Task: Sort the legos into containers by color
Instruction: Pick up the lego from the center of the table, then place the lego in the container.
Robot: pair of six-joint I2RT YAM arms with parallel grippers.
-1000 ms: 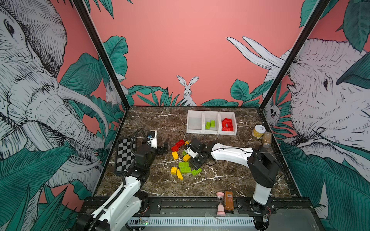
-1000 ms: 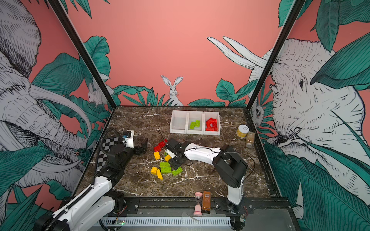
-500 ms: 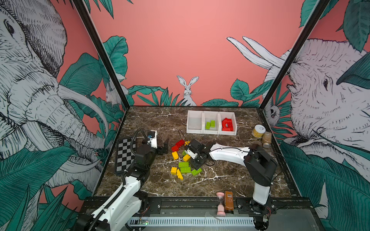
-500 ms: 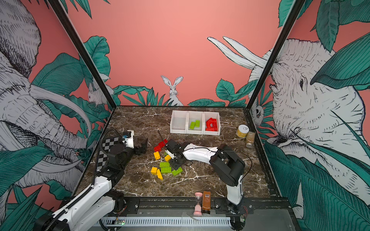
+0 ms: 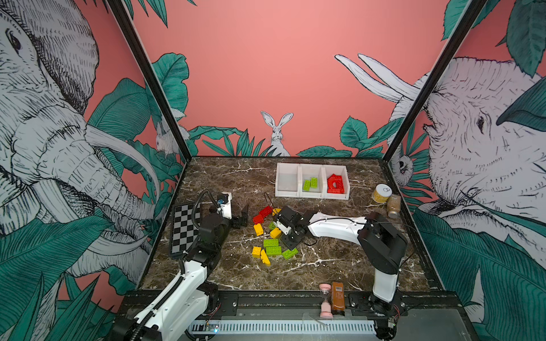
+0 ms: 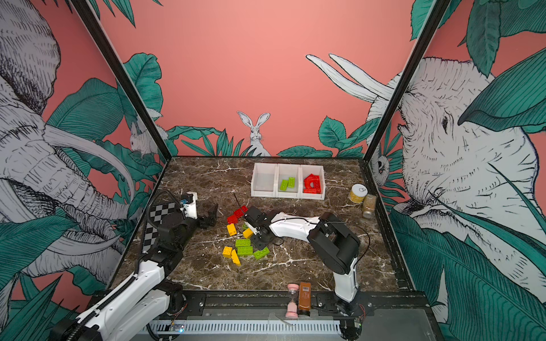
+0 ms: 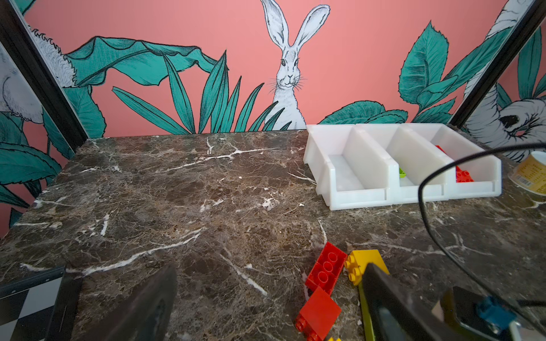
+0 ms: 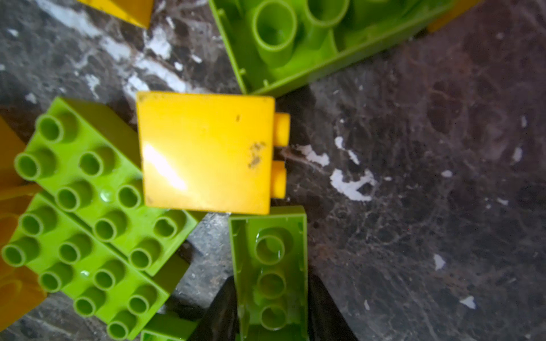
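Note:
Loose legos lie mid-table: red ones (image 5: 263, 214), yellow ones (image 5: 258, 228) and lime green ones (image 5: 273, 251). My right gripper (image 5: 291, 237) points down into the pile. In the right wrist view its fingers (image 8: 224, 298) press both long sides of a narrow green lego (image 8: 270, 271) lying hollow side up beside a yellow brick (image 8: 206, 152). My left gripper (image 5: 240, 217) hovers open left of the pile, with red bricks (image 7: 325, 268) near one finger. Of the three white containers (image 5: 312, 193) at the back, the left is empty, the middle holds two green legos and the right holds red ones.
A checkerboard (image 5: 184, 228) lies at the left edge. A yellow-labelled jar (image 5: 381, 193) and a spice jar (image 5: 393, 205) stand by the right wall. A pink hourglass (image 5: 325, 301) and a brown bottle (image 5: 337, 295) sit on the front rail.
My right gripper's fingers have closed in onto the narrow green lego, and the right arm's elbow has shifted slightly left. The left arm has not moved.

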